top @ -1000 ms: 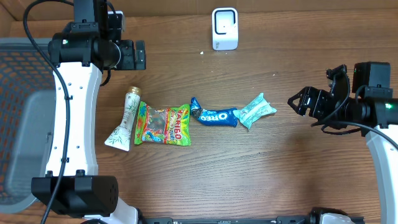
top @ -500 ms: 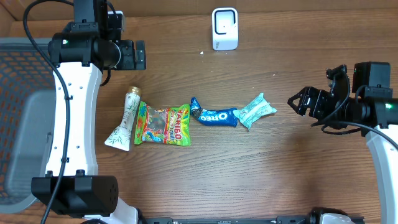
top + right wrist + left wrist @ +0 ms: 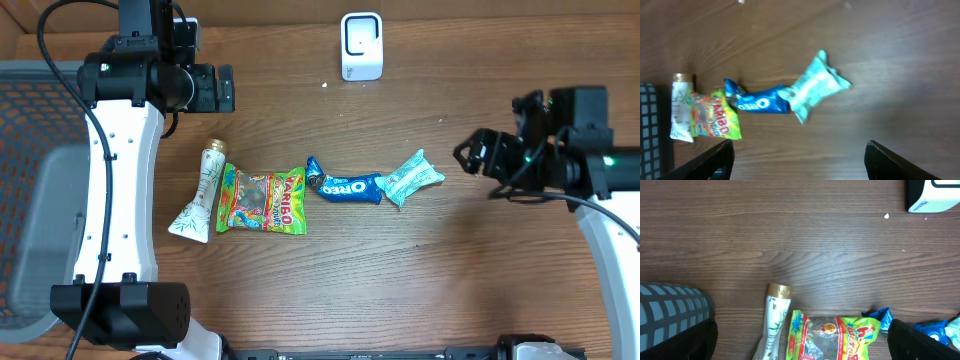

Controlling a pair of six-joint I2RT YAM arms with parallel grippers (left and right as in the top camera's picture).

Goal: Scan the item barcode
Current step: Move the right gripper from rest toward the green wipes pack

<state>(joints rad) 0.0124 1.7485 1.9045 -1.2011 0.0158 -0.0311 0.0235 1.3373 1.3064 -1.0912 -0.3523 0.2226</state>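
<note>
Four items lie in a row on the wooden table: a white tube [image 3: 200, 195], a green Haribo bag [image 3: 262, 200], a blue Oreo pack [image 3: 345, 186] and a teal packet [image 3: 412, 177]. The white barcode scanner [image 3: 361, 46] stands at the back. My right gripper [image 3: 466, 157] hovers open just right of the teal packet [image 3: 815, 90], with nothing between its fingers [image 3: 705, 162]. My left gripper [image 3: 226, 88] hangs open above the table behind the tube [image 3: 774, 320] and the Haribo bag [image 3: 835, 337], holding nothing. No barcode shows on any item.
A grey mesh basket [image 3: 40, 200] fills the table's left side and shows at the left wrist view's lower left [image 3: 670, 305]. The scanner [image 3: 935, 195] sits at the top right of the left wrist view. Bare wood lies in front of the items.
My right gripper has shifted a little left and back, closer to the teal packet. The left arm and the items have not moved.
</note>
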